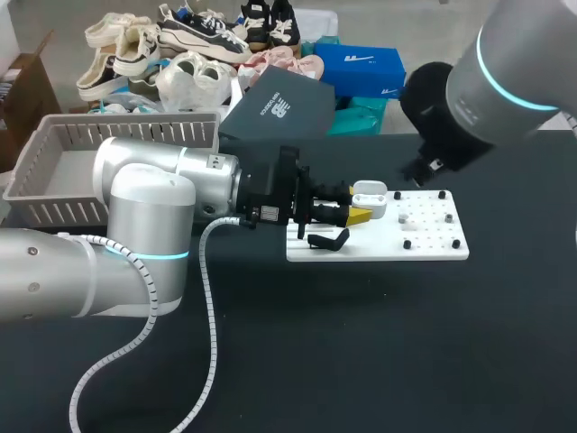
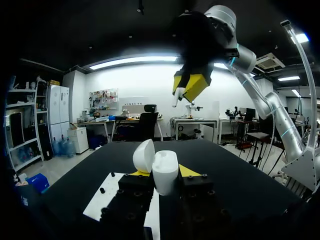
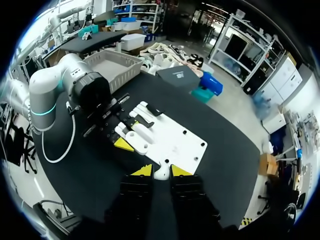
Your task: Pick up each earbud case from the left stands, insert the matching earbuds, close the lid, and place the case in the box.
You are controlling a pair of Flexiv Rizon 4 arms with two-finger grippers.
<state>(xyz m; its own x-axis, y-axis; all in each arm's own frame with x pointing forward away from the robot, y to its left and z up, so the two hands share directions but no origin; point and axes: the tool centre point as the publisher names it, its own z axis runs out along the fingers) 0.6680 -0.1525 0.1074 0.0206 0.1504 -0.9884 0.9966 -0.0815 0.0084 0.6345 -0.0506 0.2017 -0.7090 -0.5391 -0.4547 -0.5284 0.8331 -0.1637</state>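
Left end effector (image 2: pixel 163 171): pinching the open case (image 1: pixel 370 195);
Right end effector (image 3: pixel 161 171): pinching an earbud (image 2: pixel 176 98), hovering above the case

You're looking at a black surface (image 1: pixel 361 361). Directly on it lie a white pegged board (image 1: pixel 442 242) toward the middle and a grey slatted basket (image 1: pixel 63 212) at the far left.

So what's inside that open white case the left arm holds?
The earbud case in the left gripper has its lid flipped open, but no view shows its hollow clearly, so its contents cannot be told. One earbud is in the right gripper.
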